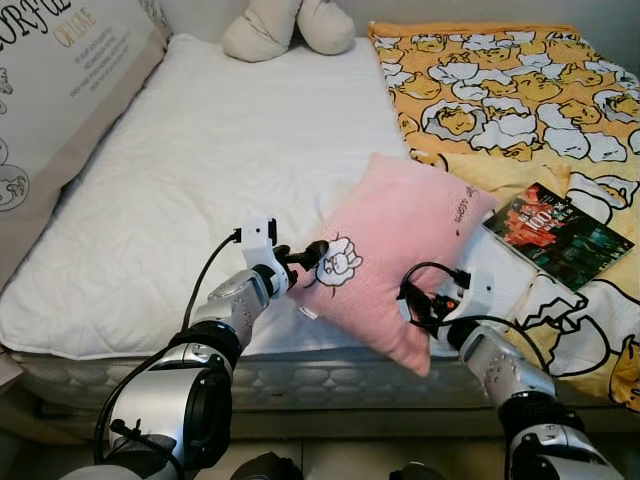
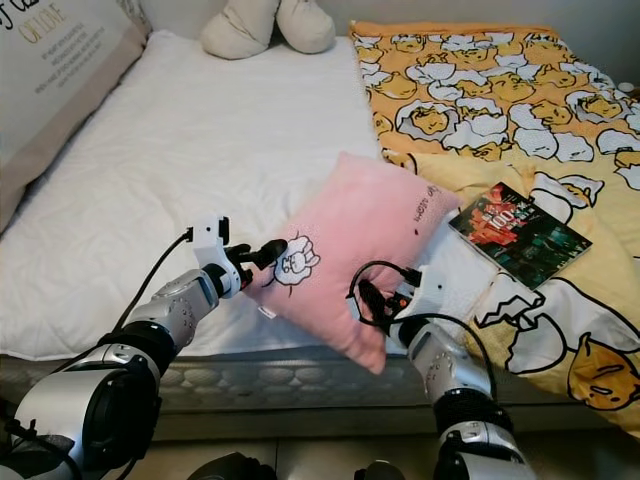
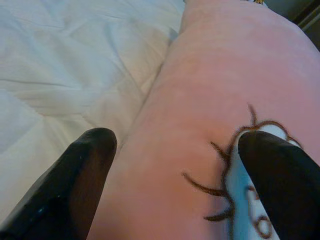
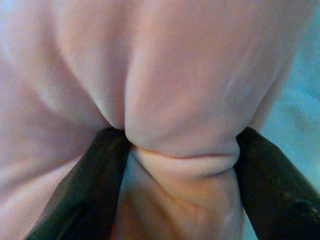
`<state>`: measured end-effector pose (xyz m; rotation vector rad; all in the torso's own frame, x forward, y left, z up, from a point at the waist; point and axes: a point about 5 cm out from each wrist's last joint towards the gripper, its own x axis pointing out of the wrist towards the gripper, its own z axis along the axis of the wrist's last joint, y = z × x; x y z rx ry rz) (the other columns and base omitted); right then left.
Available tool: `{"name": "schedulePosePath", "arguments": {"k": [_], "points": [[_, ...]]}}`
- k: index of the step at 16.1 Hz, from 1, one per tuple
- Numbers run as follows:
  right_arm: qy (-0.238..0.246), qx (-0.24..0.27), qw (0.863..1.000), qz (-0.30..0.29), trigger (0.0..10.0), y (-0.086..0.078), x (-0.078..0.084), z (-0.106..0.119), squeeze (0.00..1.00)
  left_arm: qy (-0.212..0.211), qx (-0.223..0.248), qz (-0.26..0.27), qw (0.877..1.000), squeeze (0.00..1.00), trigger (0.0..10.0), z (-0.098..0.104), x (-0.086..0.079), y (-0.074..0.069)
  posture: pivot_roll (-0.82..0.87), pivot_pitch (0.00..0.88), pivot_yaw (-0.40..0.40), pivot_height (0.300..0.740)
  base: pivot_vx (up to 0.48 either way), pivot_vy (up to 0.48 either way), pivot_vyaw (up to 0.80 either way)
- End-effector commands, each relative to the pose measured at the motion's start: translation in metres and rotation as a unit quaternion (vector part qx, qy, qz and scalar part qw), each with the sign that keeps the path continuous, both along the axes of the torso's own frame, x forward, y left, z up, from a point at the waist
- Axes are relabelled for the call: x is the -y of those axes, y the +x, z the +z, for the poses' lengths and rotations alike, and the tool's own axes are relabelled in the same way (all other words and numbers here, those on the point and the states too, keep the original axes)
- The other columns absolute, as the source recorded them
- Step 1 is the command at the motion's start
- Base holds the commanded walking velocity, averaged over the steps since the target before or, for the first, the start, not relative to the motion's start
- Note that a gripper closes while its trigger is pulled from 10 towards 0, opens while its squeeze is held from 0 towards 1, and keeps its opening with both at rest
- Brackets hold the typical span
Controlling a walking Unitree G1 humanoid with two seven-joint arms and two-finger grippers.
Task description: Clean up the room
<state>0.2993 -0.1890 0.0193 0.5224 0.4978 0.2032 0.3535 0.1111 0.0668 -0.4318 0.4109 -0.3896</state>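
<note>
We stand at the foot edge of the bed (image 1: pixel 150 200), both arms forward; the pink pillow (image 1: pixel 390 240) lies tilted on the white mattress, its near corner hanging past the mattress edge, its far corner resting against the yellow duck-print blanket (image 1: pixel 500 90).

Right gripper (image 1: pixel 418 310) is clamped on the pillow's near lower edge; the wrist view shows a fold of pink fabric bunched tight between the two black fingers (image 4: pixel 85 190), so we read this as a firm pinch, taken low, probably to carry the weight.

Left gripper (image 1: pixel 305 258) sits at the pillow's left edge by the small cartoon patch (image 1: pixel 340 262); its fingers (image 3: pixel 75 180) are spread, one over the white sheet side and one over the patch, with pink fabric between them but no pinch visible; we judge it released, staying back while the right gripper alone moves the pillow.

A book (image 1: pixel 558 235) lies flat on the blanket just beyond the pillow's right corner, apart from it; a beige plush toy (image 1: pixel 290 25) sits at the far end; a large printed cushion (image 1: pixel 60 70) leans along the left side.

Our guess: a soft pillow can be moved with one grip.
</note>
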Motion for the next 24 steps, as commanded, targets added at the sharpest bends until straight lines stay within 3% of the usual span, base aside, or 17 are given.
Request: {"name": "schedulePosePath", "arguments": {"k": [1,3,5,6,10,16,18,21,24], "points": [[-0.018,0.015,1.000,0.006,0.0,0.005,0.005,0.007,0.00,0.006,0.000,0.002,1.000,0.00,10.0,-0.001,-0.004,0.000,-0.13,0.000,0.073,0.706,0.000,0.000,0.00],[-0.038,0.034,0.999,0.010,0.0,0.008,0.016,0.016,0.00,0.005,-0.001,0.004,1.000,0.00,10.0,-0.001,-0.004,0.000,-0.14,0.000,0.074,0.706,0.000,0.000,0.00],[-0.087,0.064,0.994,0.022,0.0,0.013,0.028,0.030,0.00,0.003,-0.003,0.004,1.000,0.00,10.0,-0.002,-0.003,-0.001,-0.15,0.000,0.076,0.706,0.000,0.000,0.00],[-0.127,0.089,0.987,0.035,0.0,0.017,0.034,0.041,0.00,0.003,-0.005,0.004,1.000,0.00,10.0,-0.002,-0.001,-0.001,-0.15,0.000,0.079,0.706,0.000,0.000,0.00],[-0.198,0.139,0.968,0.063,0.0,0.028,0.052,0.074,0.00,0.003,-0.006,0.005,1.000,0.00,10.0,-0.002,-0.002,-0.001,-0.15,0.000,0.079,0.706,0.000,0.000,0.00],[-0.291,0.169,0.941,0.029,0.0,0.038,0.100,0.115,0.00,-0.003,-0.008,0.009,1.000,0.00,10.0,-0.003,-0.003,-0.002,-0.15,0.000,0.075,0.706,0.000,0.000,0.00],[-0.338,0.164,0.926,0.037,0.0,0.036,0.106,0.117,0.00,-0.007,-0.010,0.006,1.000,0.00,10.0,-0.005,-0.001,-0.003,-0.15,0.000,0.075,0.706,0.000,0.000,0.00],[-0.384,0.127,0.911,0.086,0.0,0.024,0.108,0.095,0.00,0.007,-0.009,0.001,1.000,0.00,10.0,-0.007,0.003,-0.005,-0.15,0.000,0.075,0.706,0.000,0.000,0.00],[-0.383,0.102,0.915,0.077,0.0,0.012,0.115,0.076,0.00,0.006,0.017,-0.012,1.000,0.00,10.0,0.002,0.006,0.000,-0.15,0.000,0.075,0.706,0.000,0.000,0.00]]}}
